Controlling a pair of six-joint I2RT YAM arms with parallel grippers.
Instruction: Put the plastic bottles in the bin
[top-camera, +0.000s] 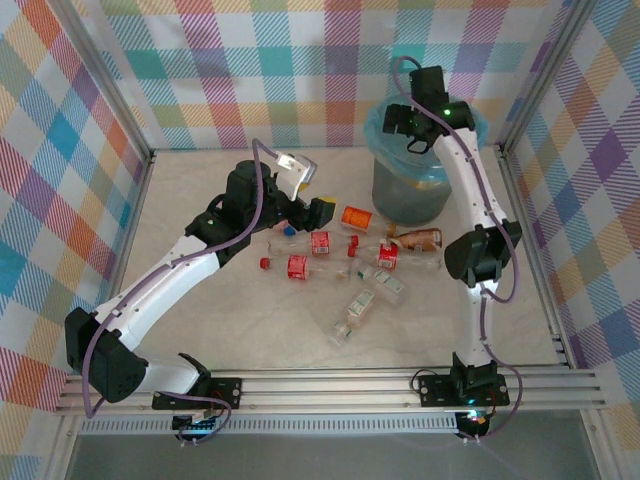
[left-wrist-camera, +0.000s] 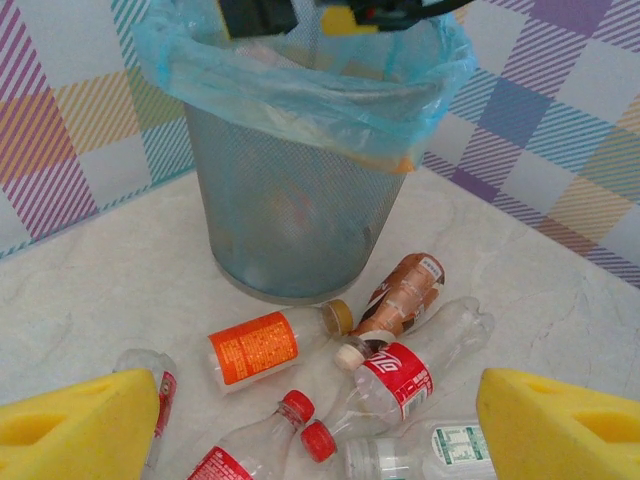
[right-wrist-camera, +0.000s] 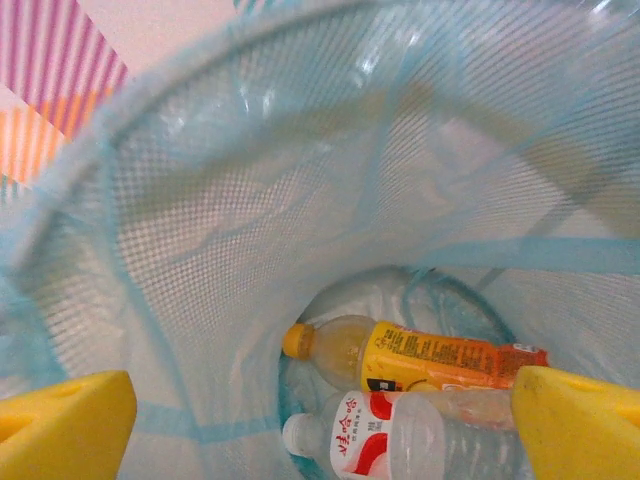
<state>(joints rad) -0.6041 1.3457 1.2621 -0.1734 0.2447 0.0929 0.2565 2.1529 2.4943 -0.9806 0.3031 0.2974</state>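
Observation:
The bin, grey mesh lined with a light-blue bag, stands at the back right. My right gripper hangs open over its mouth; in the right wrist view its jaws hold nothing. Down in the bin lie a yellow-orange labelled bottle and a red-white labelled bottle. Several plastic bottles lie on the table in front of the bin: an orange-labelled one, a brown one, red-labelled ones. My left gripper is open above them, empty.
Two green-white labelled bottles lie nearer the front of the beige table. Metal frame posts and checked cloth walls close in the sides and back. The right arm's elbow stands just right of the bottle pile.

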